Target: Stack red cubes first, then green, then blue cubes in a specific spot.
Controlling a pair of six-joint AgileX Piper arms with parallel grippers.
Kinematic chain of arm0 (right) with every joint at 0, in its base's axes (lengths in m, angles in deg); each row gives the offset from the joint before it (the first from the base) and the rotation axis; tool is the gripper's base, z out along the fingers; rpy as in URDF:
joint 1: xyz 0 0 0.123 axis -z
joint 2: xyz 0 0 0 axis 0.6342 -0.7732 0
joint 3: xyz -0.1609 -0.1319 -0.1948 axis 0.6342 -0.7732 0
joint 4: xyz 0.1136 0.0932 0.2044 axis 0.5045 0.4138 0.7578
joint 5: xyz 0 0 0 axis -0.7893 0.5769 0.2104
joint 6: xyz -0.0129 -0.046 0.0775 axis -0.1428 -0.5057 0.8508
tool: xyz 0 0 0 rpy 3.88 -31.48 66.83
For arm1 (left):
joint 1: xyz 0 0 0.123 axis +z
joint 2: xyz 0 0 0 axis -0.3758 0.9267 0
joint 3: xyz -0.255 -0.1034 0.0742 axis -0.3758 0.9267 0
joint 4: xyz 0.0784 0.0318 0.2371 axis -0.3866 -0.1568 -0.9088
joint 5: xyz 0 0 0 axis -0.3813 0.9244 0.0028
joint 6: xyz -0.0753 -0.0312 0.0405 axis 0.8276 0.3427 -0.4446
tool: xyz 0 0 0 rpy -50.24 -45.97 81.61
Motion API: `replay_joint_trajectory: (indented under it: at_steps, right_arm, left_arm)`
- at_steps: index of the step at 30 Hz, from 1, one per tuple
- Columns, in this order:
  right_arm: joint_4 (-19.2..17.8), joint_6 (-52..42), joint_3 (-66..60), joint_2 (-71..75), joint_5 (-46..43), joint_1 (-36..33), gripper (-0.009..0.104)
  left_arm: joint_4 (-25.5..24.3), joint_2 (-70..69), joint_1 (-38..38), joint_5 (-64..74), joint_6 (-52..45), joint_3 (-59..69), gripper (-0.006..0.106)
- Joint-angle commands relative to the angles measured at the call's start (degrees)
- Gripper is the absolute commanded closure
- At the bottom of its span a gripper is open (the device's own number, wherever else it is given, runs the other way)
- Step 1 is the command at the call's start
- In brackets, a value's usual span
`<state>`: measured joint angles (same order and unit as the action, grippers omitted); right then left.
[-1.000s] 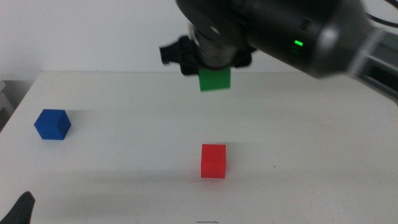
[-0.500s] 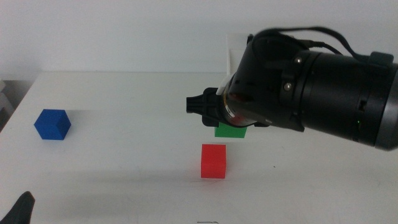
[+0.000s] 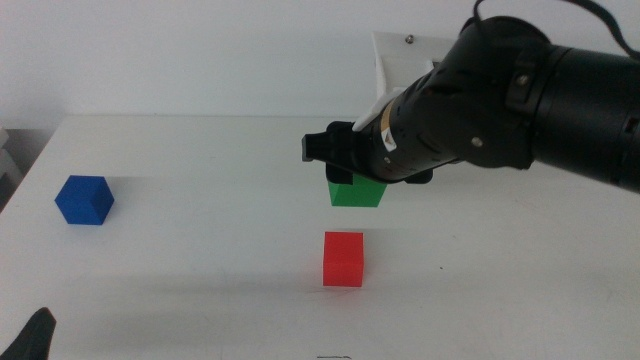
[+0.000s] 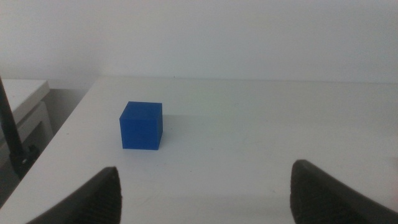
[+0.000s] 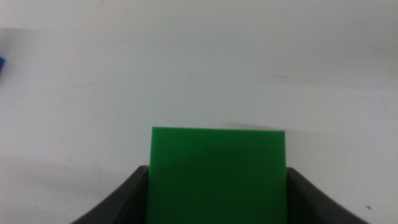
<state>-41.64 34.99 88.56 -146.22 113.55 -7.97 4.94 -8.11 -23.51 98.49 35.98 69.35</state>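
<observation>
My right gripper comes in from the right and is shut on the green cube, holding it off the table beyond and well above the red cube. The red cube stands on the white tabletop at front centre. In the right wrist view the green cube fills the gap between the two jaws, and the red cube does not show. The blue cube stands alone at the far left and also shows in the left wrist view. My left gripper waits open at the front left corner.
A white panel sits on my right arm. The table's left edge runs close to the blue cube, with a lower white surface beyond it.
My right gripper has come down with the green cube a little, still high over the table, then shifted slightly left. The red and blue cubes and the left arm have not moved.
</observation>
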Motion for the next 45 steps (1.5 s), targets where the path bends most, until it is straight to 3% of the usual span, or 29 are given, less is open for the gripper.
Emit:
replay_joint_trajectory:
  at_steps: [1,7,9,12,17,19,29,45]
  right_arm:
    - [2.3,-5.5,1.3,2.9,-4.6,1.7,0.096]
    - [10.6,-12.2,1.3,2.9,-6.7,4.1,0.096]
    - [10.8,-12.3,1.3,2.9,-7.0,4.1,0.096]
    - [2.9,-6.7,1.3,2.5,-5.2,2.5,0.096]
    - [-19.3,12.0,1.3,2.4,5.7,-2.1,0.096]
    - [-22.6,15.2,1.4,2.4,7.9,-3.1,0.096]
    - [-21.2,15.7,1.6,2.3,11.5,-8.5,0.096]
    - [-17.9,17.2,7.4,-6.9,11.5,-9.0,0.096]
  left_arm:
    - [0.2,-1.1,-0.1,-4.8,0.5,-0.2,0.008]
    - [0.2,-1.1,-0.1,-4.8,0.5,-0.2,0.008]
    - [0.2,-1.1,-0.1,-4.8,0.5,-0.2,0.008]
    - [0.2,-1.1,-0.1,-4.8,0.5,-0.2,0.008]
    - [0.2,-1.1,-0.1,-4.8,0.5,-0.2,0.008]
    - [0.2,-1.1,-0.1,-4.8,0.5,-0.2,0.008]
    - [0.2,-1.1,-0.1,-4.8,0.5,-0.2,0.008]
    - [0.2,-1.1,-0.1,-4.8,0.5,-0.2,0.008]
